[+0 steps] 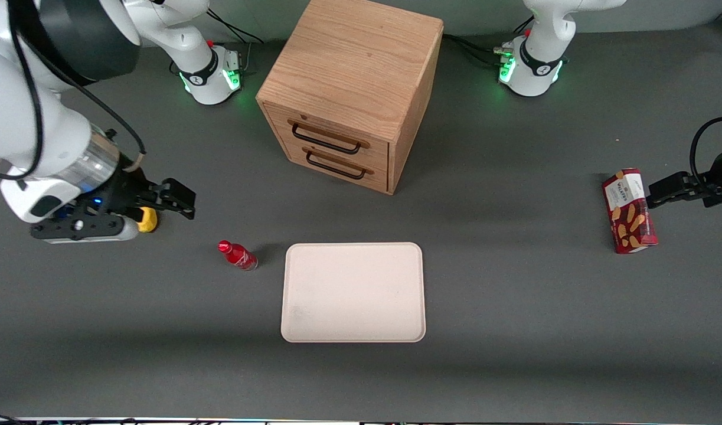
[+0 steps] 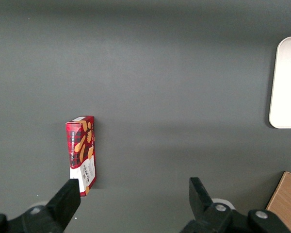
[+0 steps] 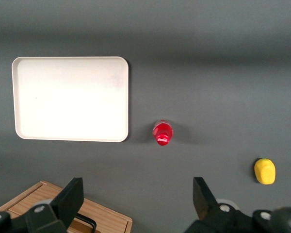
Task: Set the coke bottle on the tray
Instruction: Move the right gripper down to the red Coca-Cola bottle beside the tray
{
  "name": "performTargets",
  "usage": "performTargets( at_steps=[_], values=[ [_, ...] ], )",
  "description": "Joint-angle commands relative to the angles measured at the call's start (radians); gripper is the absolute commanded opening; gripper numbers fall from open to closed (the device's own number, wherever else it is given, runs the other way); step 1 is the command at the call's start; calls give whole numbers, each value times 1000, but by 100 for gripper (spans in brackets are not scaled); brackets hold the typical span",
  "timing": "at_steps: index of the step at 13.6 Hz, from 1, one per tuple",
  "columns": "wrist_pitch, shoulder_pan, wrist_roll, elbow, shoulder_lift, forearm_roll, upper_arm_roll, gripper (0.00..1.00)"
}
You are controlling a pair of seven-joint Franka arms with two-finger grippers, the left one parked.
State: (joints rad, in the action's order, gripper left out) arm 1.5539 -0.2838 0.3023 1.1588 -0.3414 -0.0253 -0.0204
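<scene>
The coke bottle (image 1: 238,256) (image 3: 162,132), small with a shiny red cap and red label, stands on the grey table just beside the tray's edge. The tray (image 1: 353,292) (image 3: 71,98) is a flat cream-pink rectangle with rounded corners and nothing on it. My right gripper (image 1: 180,199) (image 3: 138,196) hangs high above the table toward the working arm's end, farther from the front camera than the bottle. Its fingers are spread wide and hold nothing.
A wooden two-drawer cabinet (image 1: 352,88) (image 3: 63,208) stands farther from the front camera than the tray. A yellow lump (image 1: 147,219) (image 3: 265,171) lies under my gripper. A red snack box (image 1: 629,211) (image 2: 81,148) lies toward the parked arm's end.
</scene>
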Motion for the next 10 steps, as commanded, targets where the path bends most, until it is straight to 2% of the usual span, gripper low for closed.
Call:
performTargets(
  at_steps=[1,5,10],
  values=[
    [-15,-8,20,-59,-30,16,-6,100],
    [-8,-3,5,-4,-31,19,-6,100],
    [226,2,1,293,33,18,4,100]
  ],
)
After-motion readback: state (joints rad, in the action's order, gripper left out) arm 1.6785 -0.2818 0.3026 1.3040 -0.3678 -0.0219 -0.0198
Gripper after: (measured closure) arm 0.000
